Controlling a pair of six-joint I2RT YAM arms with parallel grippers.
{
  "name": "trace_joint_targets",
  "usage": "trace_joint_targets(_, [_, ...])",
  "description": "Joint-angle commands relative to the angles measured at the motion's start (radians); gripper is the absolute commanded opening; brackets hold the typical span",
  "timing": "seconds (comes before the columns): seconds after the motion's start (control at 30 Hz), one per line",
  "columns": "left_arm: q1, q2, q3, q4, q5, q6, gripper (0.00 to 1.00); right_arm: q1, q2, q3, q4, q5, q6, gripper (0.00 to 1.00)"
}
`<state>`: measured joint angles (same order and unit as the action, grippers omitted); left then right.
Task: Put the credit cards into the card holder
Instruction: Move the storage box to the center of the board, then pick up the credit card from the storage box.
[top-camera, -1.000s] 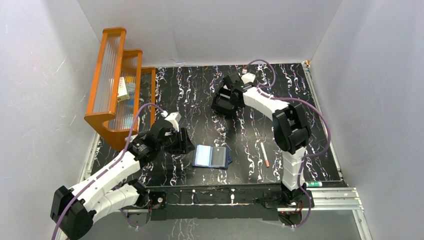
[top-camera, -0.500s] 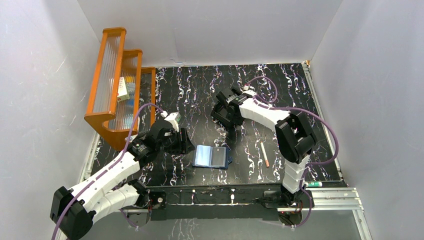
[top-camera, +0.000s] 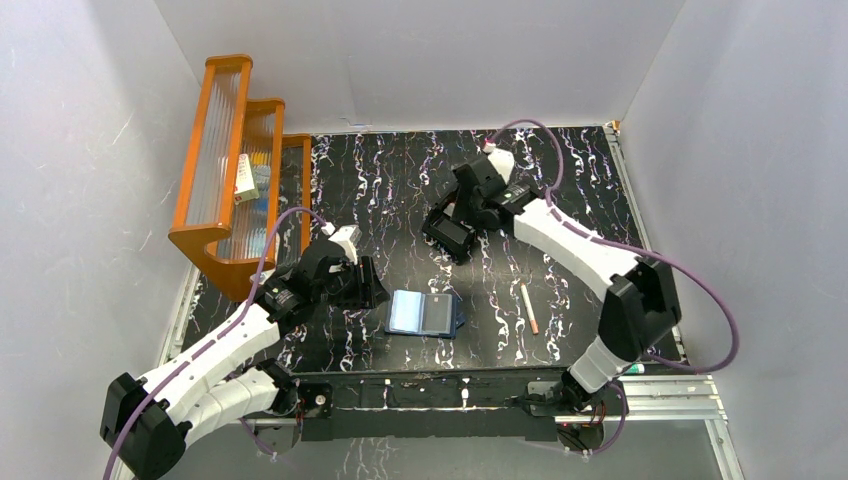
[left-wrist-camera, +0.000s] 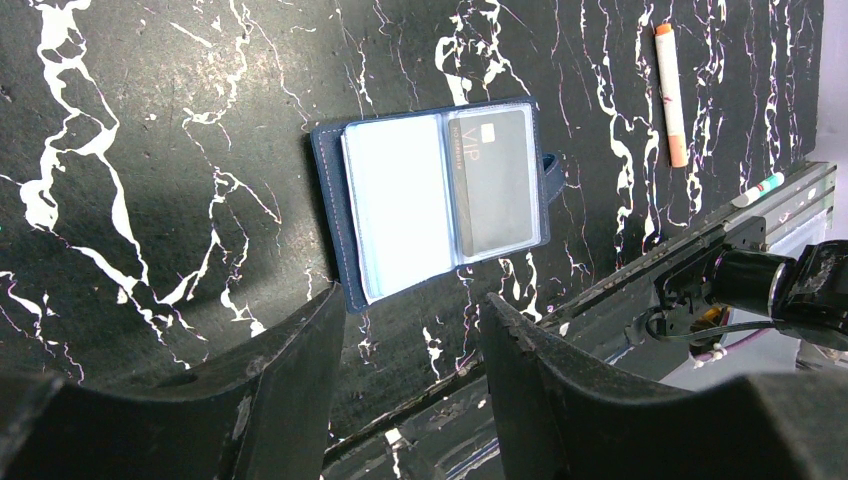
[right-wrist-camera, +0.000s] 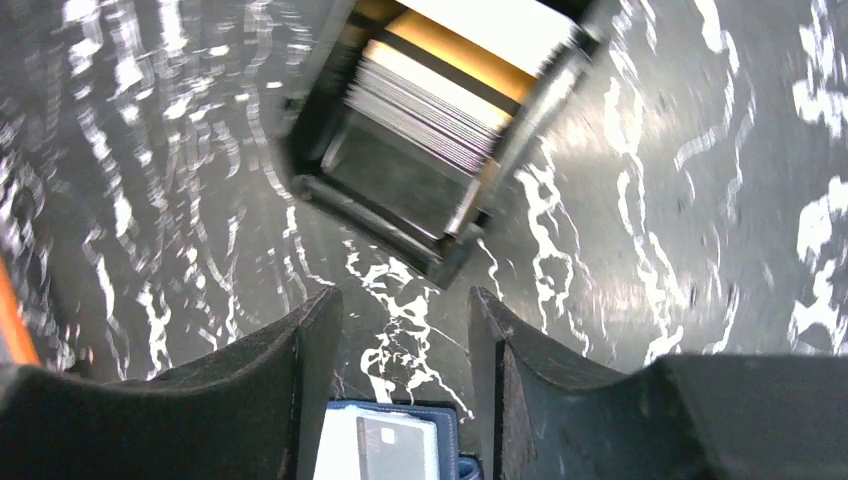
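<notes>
The navy card holder (top-camera: 425, 313) lies open near the table's front, with a grey card (top-camera: 438, 313) in its right sleeve; in the left wrist view the card holder (left-wrist-camera: 335, 215) and the grey card (left-wrist-camera: 495, 180) show clearly. Several more credit cards (right-wrist-camera: 450, 85), white, tan-gold and grey, stand in a black open-top box (top-camera: 447, 234). My right gripper (top-camera: 456, 212) hovers open and empty over that box; in its wrist view (right-wrist-camera: 405, 310) the box (right-wrist-camera: 385, 215) lies just ahead. My left gripper (top-camera: 366, 285) is open and empty, left of the card holder (left-wrist-camera: 412, 330).
A pale pencil-like stick (top-camera: 529, 307) with an orange tip lies right of the card holder. An orange slatted rack (top-camera: 235, 170) stands at the back left with small items in it. A marker (top-camera: 628, 368) lies on the front rail.
The right arm has swung: its elbow moved right and toward the front, and its wrist moved up above the black box. The left arm and the card holder have not moved.
</notes>
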<state>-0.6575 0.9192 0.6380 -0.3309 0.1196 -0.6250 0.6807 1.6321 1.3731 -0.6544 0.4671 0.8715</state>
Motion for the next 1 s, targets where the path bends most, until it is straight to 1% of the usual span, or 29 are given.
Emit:
trace_joint_targets(0.0, [0.003,-0.011,0.009,-0.016,0.001,0.007,0.51,-0.004,-0.067,-0.015,0.284,-0.19,-0.541,0.59])
trace_joint_targets(0.1, [0.003,-0.023,0.006,-0.019,0.0,0.005,0.51,-0.004,-0.019,0.025,0.335,-0.156,-0.745,0.62])
trace_joint_targets(0.2, [0.004,-0.038,0.002,-0.021,-0.009,0.003,0.51,-0.006,0.066,0.069,0.366,-0.136,-0.955,0.64])
trace_joint_targets(0.27, [0.003,-0.044,0.003,-0.025,-0.016,0.003,0.51,-0.014,0.141,0.101,0.361,-0.155,-1.052,0.65])
trace_joint_targets(0.37, [0.004,-0.052,0.004,-0.037,-0.026,0.003,0.51,-0.032,0.231,0.148,0.324,-0.198,-1.15,0.66])
trace_joint_targets(0.47, [0.003,-0.063,-0.001,-0.04,-0.033,-0.002,0.51,-0.045,0.288,0.169,0.317,-0.232,-1.202,0.67])
trace_joint_targets(0.67, [0.003,-0.068,-0.003,-0.045,-0.041,-0.003,0.51,-0.048,0.342,0.16,0.335,-0.23,-1.268,0.67])
trace_joint_targets(0.8, [0.004,-0.062,-0.003,-0.045,-0.043,-0.004,0.51,-0.049,0.35,0.138,0.376,-0.144,-1.27,0.67])
trace_joint_targets(0.9, [0.004,-0.057,-0.001,-0.045,-0.042,-0.002,0.51,-0.049,0.342,0.11,0.433,-0.077,-1.28,0.65])
trace_joint_targets(0.97, [0.004,-0.054,0.0,-0.046,-0.041,-0.001,0.51,-0.049,0.338,0.103,0.451,-0.061,-1.287,0.63])
